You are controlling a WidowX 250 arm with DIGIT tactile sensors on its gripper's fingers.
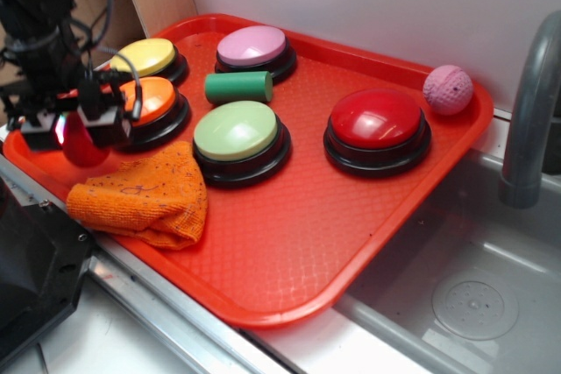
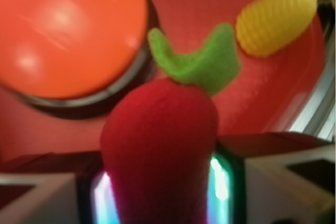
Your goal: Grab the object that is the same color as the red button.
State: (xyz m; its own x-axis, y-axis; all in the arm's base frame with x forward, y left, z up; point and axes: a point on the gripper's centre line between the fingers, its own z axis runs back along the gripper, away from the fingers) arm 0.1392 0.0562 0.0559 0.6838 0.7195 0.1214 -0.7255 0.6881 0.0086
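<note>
My gripper (image 1: 81,124) is at the tray's left end and is shut on the small matte red toy fruit (image 1: 83,148), which hangs below the jaws. In the wrist view the red toy fruit (image 2: 160,150) fills the space between the two pads (image 2: 223,187), its green leaf bit (image 2: 202,61) pointing away from me. The large glossy red dome button (image 1: 377,120) on its black base sits at the tray's right side, far from the gripper.
On the red tray (image 1: 298,234): an orange-domed button (image 1: 153,101) beside the gripper, yellow (image 1: 145,57), pink (image 1: 252,45) and green (image 1: 237,131) buttons, a green cylinder (image 1: 238,87), a pink textured ball (image 1: 448,89), an orange cloth (image 1: 145,197). A yellow cone-shaped toy (image 2: 275,20). Sink (image 1: 473,286) and faucet (image 1: 535,102) right.
</note>
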